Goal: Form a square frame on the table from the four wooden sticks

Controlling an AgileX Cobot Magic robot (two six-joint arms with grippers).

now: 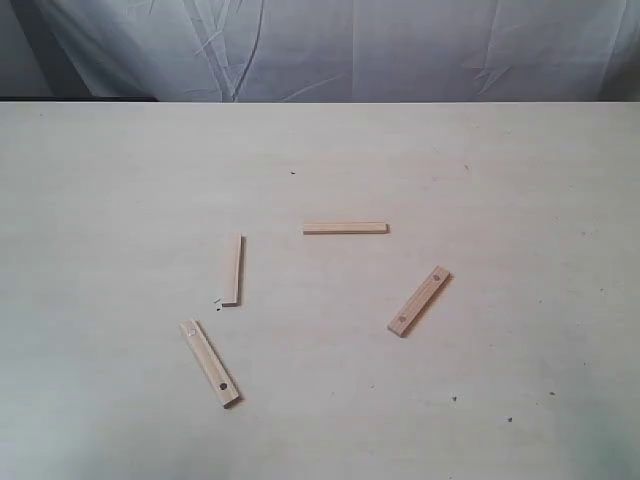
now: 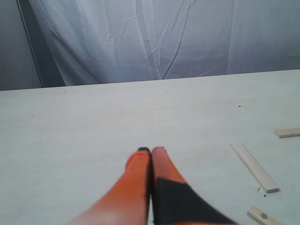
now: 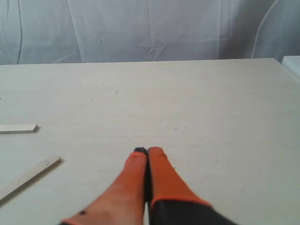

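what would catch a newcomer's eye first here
Four pale sticks lie scattered and apart mid-table, no square yet: the level stick farthest back, the near-upright stick left of it, the right holed stick slanting, and the front-left holed stick nearest. In the wrist views the orange left hand and right hand are shut and empty, with the cream table stretching beyond them.
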